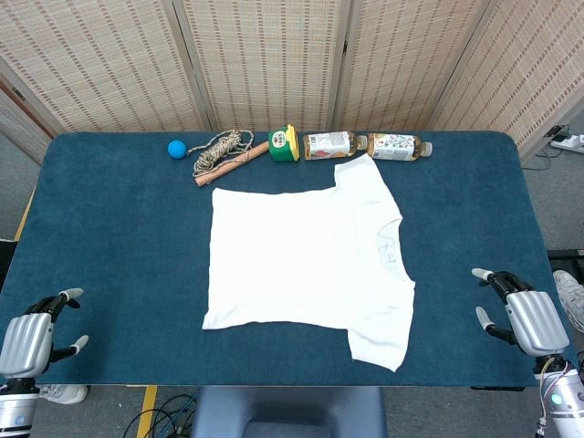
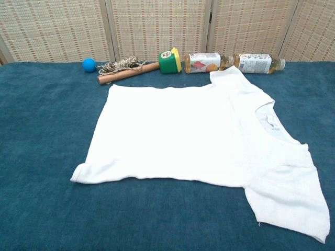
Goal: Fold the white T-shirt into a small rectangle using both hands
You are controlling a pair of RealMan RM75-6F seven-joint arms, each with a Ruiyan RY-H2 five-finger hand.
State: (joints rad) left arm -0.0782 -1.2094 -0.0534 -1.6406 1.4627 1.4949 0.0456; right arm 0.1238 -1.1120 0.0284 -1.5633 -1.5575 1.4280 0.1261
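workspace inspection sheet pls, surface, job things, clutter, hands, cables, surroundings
surface: dark blue cloth-covered table.
job's things: white T-shirt spread flat, unfolded, collar toward the robot's right, hem corner curled at near left.
clutter: along the far edge, blue ball, wooden stick with wound rope, green and yellow container, two drink bottles lying on their sides.
hands: left hand and right hand at the near corners, fingers apart, holding nothing.
cables: cables on the floor below the table; power strip at far right.
surroundings: woven folding screens behind.

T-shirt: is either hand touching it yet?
No, in the head view the left hand and right hand sit at the table's near corners, clear of the white T-shirt.
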